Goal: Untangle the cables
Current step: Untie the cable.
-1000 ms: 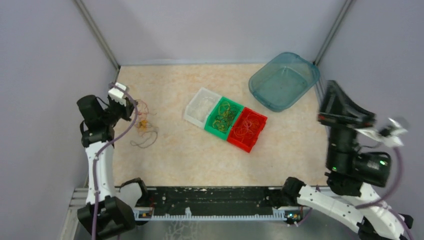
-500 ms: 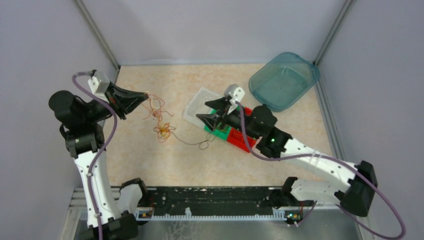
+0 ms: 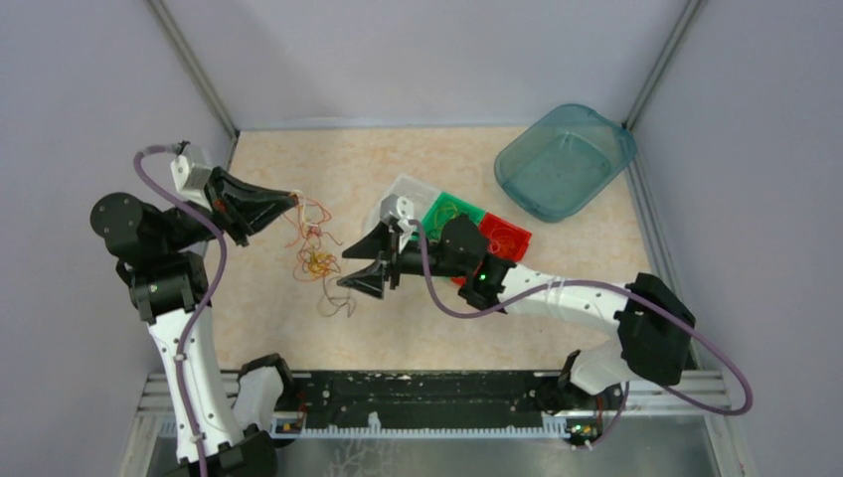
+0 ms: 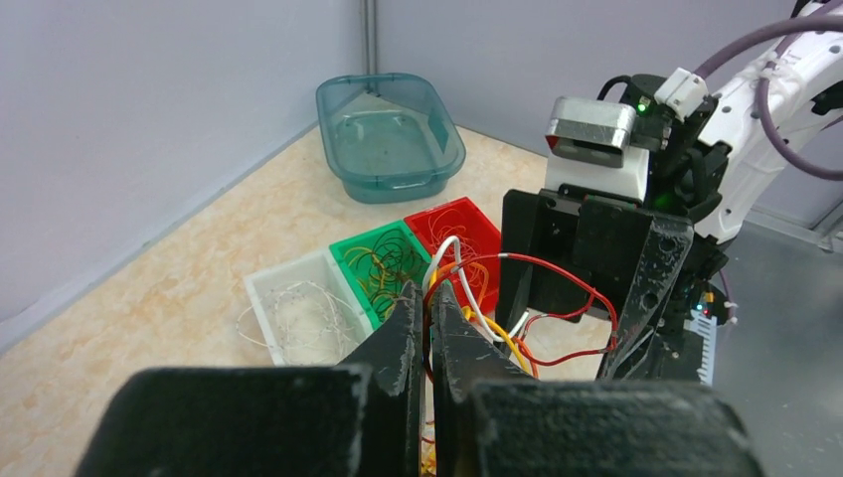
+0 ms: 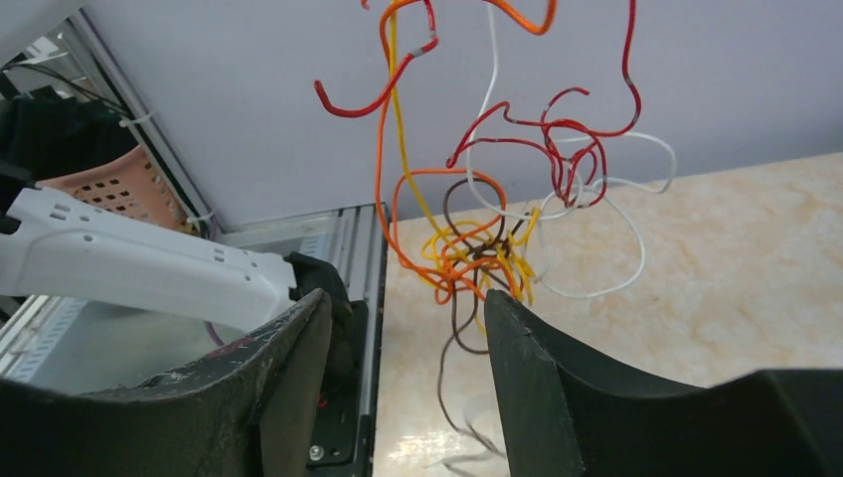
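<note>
The cables hang as a loose knot of thin wires, red, orange, yellow, white and brown, over the left part of the table, between the two arms. The left gripper is raised above the surface with its fingers pressed together on the upper strands. In the left wrist view red, white and orange wires come out right at the closed tips, and the rest of the bundle dangles from there. The tightest part of the knot, mostly yellow and orange, sits low in the bundle. A brown strand trails down from it and seems to reach the table, though the overhead view is too coarse to be sure. The right gripper reaches in from the right at a lower height with its fingers spread apart and nothing between them. From its own wrist camera the knot hangs just beyond the two fingertips, to the right of the gap's centre. Behind the right arm stands a row of three small bins, touching side by side. The white bin holds pale wires, the green bin yellowish and brown ones, and the red bin orange ones. A teal tub sits apart from them in the far right corner.
</note>
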### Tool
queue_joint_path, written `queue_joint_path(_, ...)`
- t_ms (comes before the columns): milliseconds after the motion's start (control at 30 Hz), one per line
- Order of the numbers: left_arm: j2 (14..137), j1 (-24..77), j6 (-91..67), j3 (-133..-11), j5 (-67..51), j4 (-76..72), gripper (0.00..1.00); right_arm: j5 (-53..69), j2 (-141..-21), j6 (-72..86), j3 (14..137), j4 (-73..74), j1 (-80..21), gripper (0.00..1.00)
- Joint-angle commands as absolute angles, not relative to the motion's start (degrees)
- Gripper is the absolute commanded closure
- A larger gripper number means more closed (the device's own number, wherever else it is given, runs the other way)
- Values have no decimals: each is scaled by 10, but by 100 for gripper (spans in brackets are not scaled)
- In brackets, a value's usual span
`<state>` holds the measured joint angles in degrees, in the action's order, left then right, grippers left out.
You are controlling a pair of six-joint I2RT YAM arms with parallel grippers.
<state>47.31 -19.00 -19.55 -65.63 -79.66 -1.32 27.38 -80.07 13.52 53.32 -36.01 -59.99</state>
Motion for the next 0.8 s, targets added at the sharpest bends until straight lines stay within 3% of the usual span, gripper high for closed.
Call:
queue_joint_path(0,466,-189,-245,-655,-798,-56,97,276,-826,118,569,-442,-614,41)
queue_joint_path(133,465,-189,-255,-661,-796,-62,97,243,-838,66,571,-445,-626,44)
queue_joint_path(433,468,-188,-280,-672,-792,-76,97,236,-820,-6,546,-402,-628,71)
queue_joint_path(500,470,-189,-291,-673,-792,-86,97,234,-817,-10,540,-396,-628,71)
queue_joint_path(767,473,-188,-294,-680,-792,-92,97,202,-786,-35,498,-397,-630,55)
